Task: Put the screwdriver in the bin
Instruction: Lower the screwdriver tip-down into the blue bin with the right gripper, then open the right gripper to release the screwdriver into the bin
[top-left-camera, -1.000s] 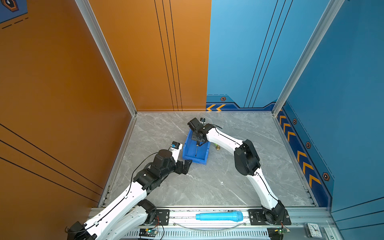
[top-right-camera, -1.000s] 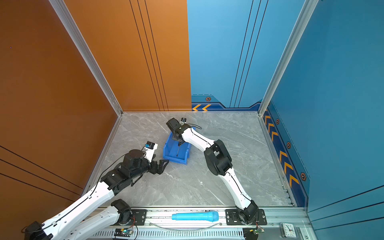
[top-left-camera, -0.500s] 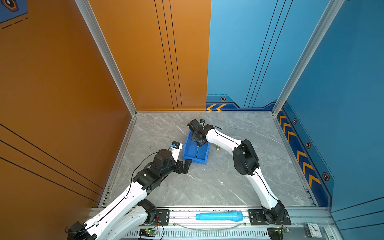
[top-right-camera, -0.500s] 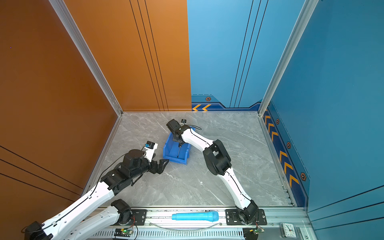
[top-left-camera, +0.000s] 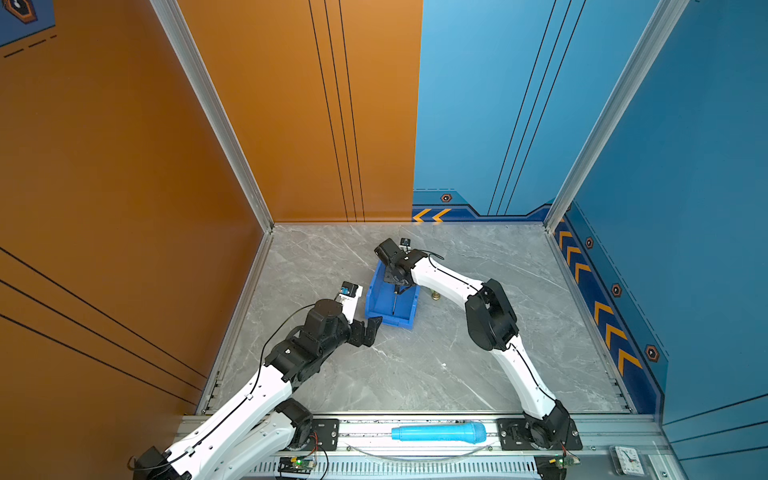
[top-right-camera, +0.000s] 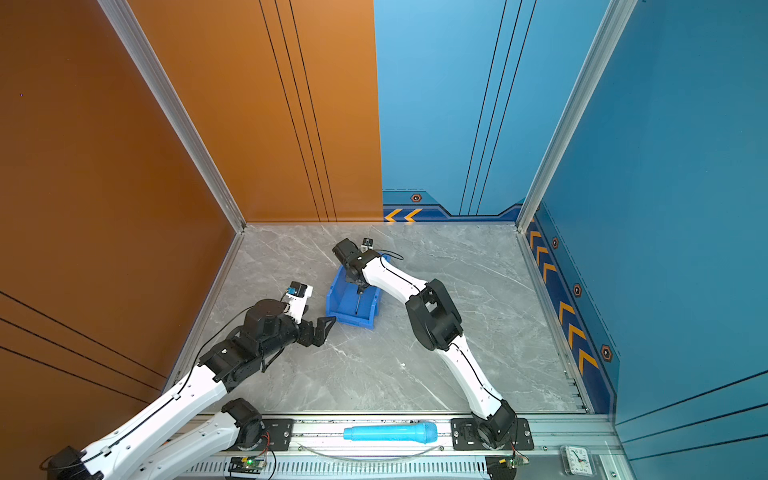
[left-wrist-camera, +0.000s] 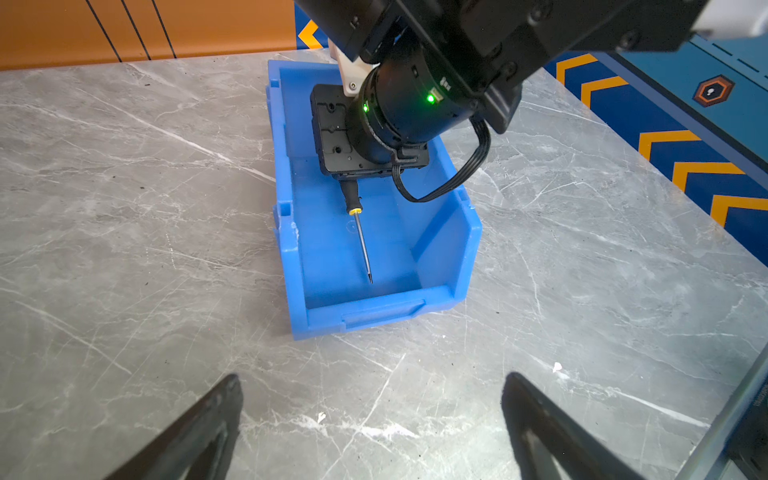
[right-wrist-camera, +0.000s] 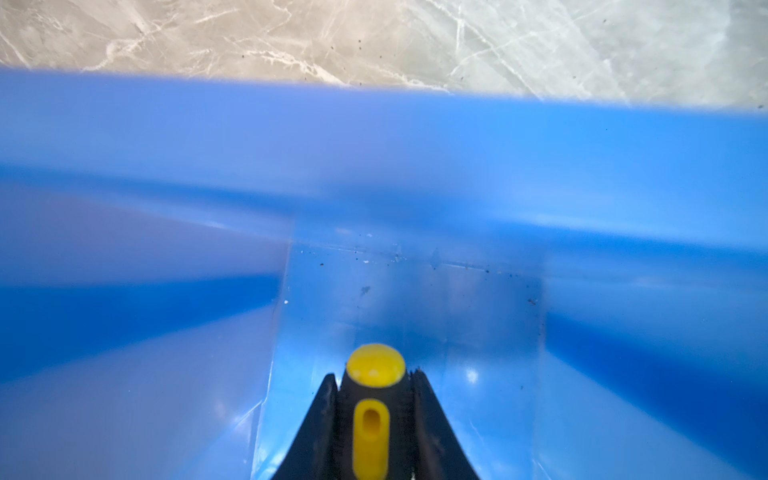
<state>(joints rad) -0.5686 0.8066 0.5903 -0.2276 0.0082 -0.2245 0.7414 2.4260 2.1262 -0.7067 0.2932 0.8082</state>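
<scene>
light-blue cylinder on front rail; small clock apart.

And the right arm reaches far forward, elbow raised and wrist tipped down, right gripper pinched tight on the screwdriver handle, while the left arm stretches low beside it, left gripper pointing forward with jaws spread wide apart.

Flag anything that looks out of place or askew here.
The light-blue microphone-shaped cylinder lies along the front rail, off the table. The bin sits skewed to the table edges. Nothing looks spilled or damaged.
</scene>
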